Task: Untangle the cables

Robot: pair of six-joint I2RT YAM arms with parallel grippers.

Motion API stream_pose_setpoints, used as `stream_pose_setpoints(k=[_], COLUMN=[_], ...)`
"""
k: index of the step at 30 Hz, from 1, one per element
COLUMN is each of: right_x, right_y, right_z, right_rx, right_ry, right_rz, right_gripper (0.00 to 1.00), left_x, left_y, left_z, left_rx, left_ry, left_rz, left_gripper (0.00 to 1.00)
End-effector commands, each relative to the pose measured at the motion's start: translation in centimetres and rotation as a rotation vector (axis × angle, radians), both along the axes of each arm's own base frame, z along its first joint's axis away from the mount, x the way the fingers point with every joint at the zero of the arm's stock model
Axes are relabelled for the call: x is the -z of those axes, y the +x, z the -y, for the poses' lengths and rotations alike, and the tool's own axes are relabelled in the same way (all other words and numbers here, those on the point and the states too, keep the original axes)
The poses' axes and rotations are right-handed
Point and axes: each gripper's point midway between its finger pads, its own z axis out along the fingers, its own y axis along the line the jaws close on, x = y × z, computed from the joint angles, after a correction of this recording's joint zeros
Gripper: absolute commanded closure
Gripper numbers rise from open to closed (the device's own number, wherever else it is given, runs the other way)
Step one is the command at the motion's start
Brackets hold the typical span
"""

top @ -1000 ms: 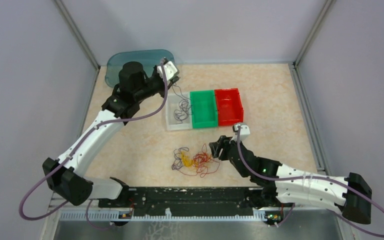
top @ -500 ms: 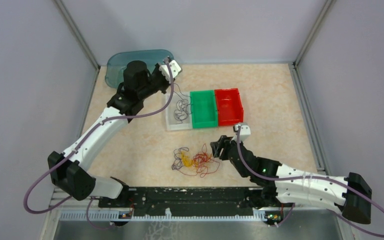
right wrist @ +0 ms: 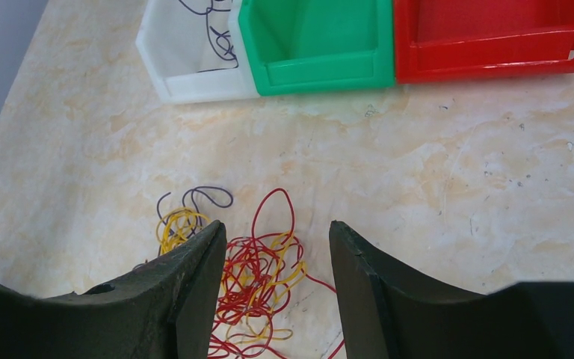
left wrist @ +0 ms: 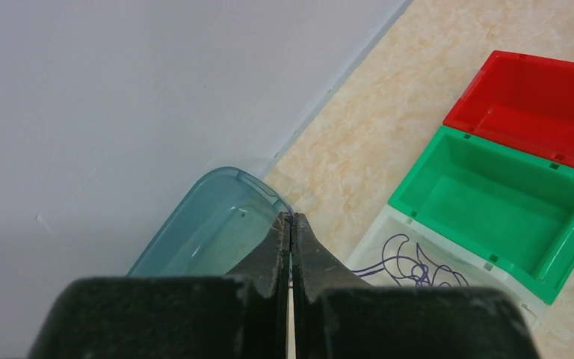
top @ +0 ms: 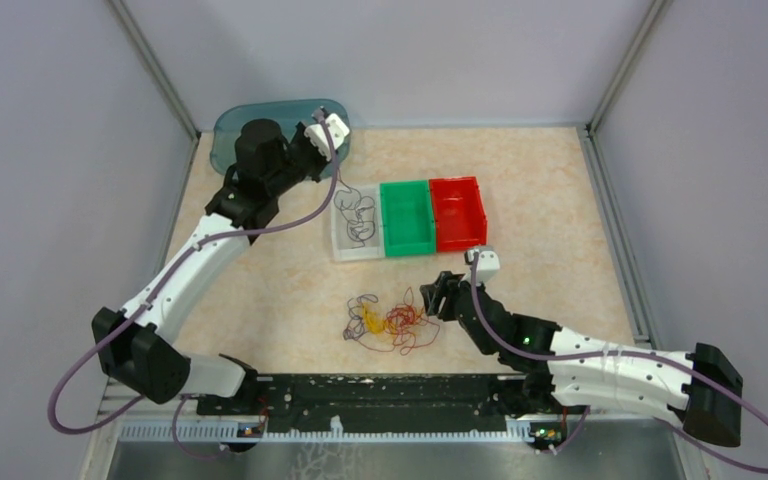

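A tangle of red and yellow cables (top: 390, 322) with a few purple loops lies on the table in front of the bins; in the right wrist view the tangle (right wrist: 258, 273) lies between and just beyond the fingers. My right gripper (top: 430, 295) (right wrist: 276, 228) stands open at its right edge, holding nothing. A purple cable (top: 358, 218) (left wrist: 418, 265) (right wrist: 213, 26) lies curled in the clear bin (top: 345, 248). One thin strand runs up from it to my left gripper (top: 332, 140) (left wrist: 291, 218), which is shut on it above the bin's far left corner.
A green bin (top: 407, 247) and a red bin (top: 458, 242) stand joined to the right of the clear bin, both with nothing in them. A teal translucent tub stands in the far left corner by the wall.
My left gripper swung right, then back left and farther away with the purple strand. The purple cable in the clear bin has been drawn into a different shape. The right arm has stayed put.
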Motion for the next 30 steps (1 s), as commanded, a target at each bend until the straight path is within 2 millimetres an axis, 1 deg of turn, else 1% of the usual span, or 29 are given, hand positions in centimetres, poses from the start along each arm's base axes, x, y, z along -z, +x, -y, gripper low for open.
stream_pose_setpoints(k=[1,5,8,13,20,23,26,30], right_x=[-2.5,-2.7,-2.7,-2.6,-2.4,-2.3,-2.1,-2.0], right_y=[0.6,0.6,0.6,0.7,1.1,1.2,1.2,1.3], right_z=[-0.6,-0.4,-0.1,0.1,-0.1,-0.2,-0.2,-0.2], right_rx=[0.013,0.020,0.028,0.039,0.048,0.050,0.054,0.057], right_ry=[0.068,0.072,0.072,0.074,0.060,0.061,0.067,0.072], right_rz=[0.029,0.033,0.036,0.038,0.032,0.027,0.018,0.011], right_gripper=[0.46,0.46,0.46,0.46,0.45,0.45,0.45,0.45], left_x=[-0.1,2.1,3.6,6.8,11.3,12.6,13.9,15.9], left_y=[-0.8,-0.7,-0.3,0.1,0.8,0.7,0.4,-0.4], left_z=[0.7,1.7,2.1,2.3,2.0,2.4,3.2,4.3], left_rx=[0.043,0.073,0.075,0.081,0.066,0.076,0.085,0.115], left_ry=[-0.040,-0.051,-0.039,0.003,0.101,0.122,0.121,0.119], left_rz=[-0.023,-0.103,-0.147,-0.215,-0.258,-0.271,-0.308,-0.375], left_gripper=[1.00,1.00,1.00,1.00,1.00,1.00,1.00,1.00])
